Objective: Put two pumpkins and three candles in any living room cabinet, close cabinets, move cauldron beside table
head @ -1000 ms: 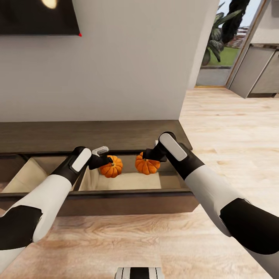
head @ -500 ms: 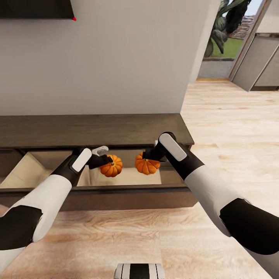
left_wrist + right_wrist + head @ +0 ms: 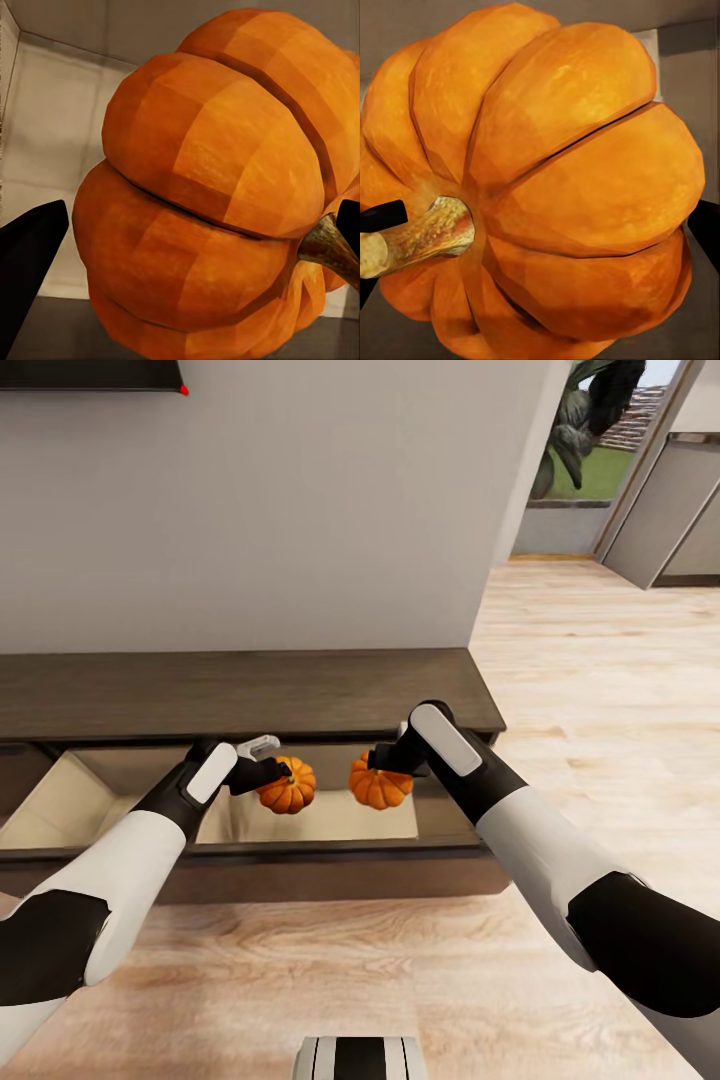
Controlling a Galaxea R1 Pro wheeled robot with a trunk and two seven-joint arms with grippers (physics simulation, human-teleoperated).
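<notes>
Pumpkins, two small, round, ribbed and bright orange, hang over the open drawer of the long, low dark-brown wooden cabinet, one in each gripper. The left gripper is closed on the left pumpkin; in the left wrist view that pumpkin sits between the dark fingertips, its stubby brown stem pointing sideways toward one finger. The right gripper is likewise clamped on the right pumpkin, which in the right wrist view also lies on its side, stem beside a fingertip. Both are held above the pale beige drawer interior, near each other but apart, and not yet resting on the drawer floor.

Judging by their look, the pumpkins should be light and rigid, with hard, smooth skin that could slide or roll in a two-finger pinch. The ribs give shallow grooves, so a hold across the widest part of the body seems safer than taking the thin stem. Being round, they may roll a little once let go, so a low release inside the drawer walls looks wise.

No brand, label or legible writing appears on the pumpkins, the cabinet, or the white-and-black arms.
</notes>
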